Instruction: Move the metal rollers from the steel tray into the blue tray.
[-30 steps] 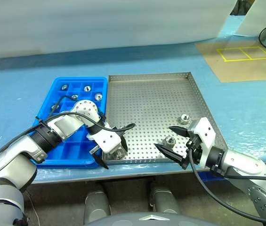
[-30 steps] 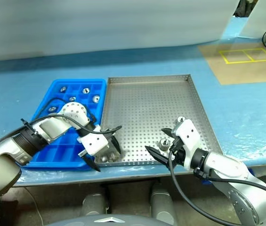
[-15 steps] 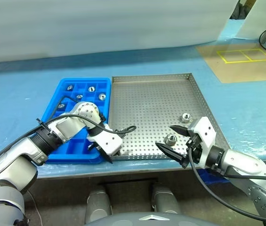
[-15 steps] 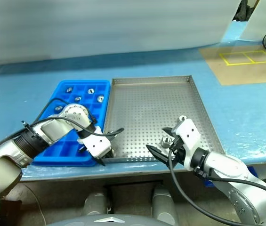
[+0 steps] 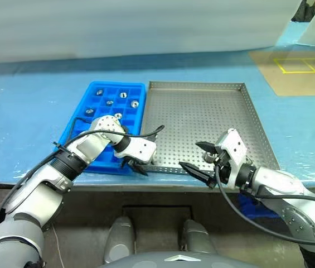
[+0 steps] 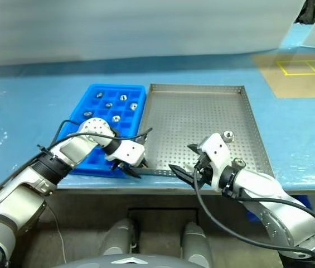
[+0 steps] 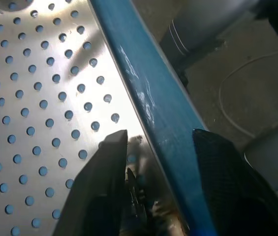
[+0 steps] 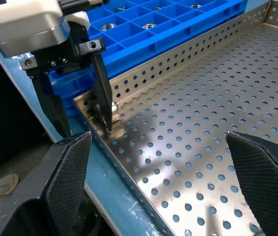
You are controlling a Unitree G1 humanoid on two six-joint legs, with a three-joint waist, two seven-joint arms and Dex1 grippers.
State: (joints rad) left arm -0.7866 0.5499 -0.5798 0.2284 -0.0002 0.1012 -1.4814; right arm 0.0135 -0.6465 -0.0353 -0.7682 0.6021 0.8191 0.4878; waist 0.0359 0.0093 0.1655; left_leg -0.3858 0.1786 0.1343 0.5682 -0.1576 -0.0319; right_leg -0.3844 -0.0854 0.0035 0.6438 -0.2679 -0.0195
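The steel tray (image 5: 202, 111) lies on the blue table with the blue tray (image 5: 90, 111) against its left side. Several metal rollers (image 5: 122, 94) sit in the blue tray's far cells. Two rollers (image 6: 228, 134) rest in the steel tray by my right gripper. Another roller (image 8: 111, 111) lies in the near-left corner. My left gripper (image 5: 136, 166) stands there with its jaws apart, one finger (image 8: 102, 93) inside the tray beside that roller, the other outside the rim. My right gripper (image 5: 189, 154) hangs open and empty over the tray's near edge.
The table's front edge (image 5: 168, 180) runs just below both trays. A black cable (image 5: 151, 133) loops from my left wrist over the steel tray's left part. A tan mat with yellow tape (image 5: 302, 67) lies at the far right.
The camera has shifted. My left gripper shut at the tray's near-left corner, then parted again, and now straddles the rim. The right gripper has stayed open over the near edge.
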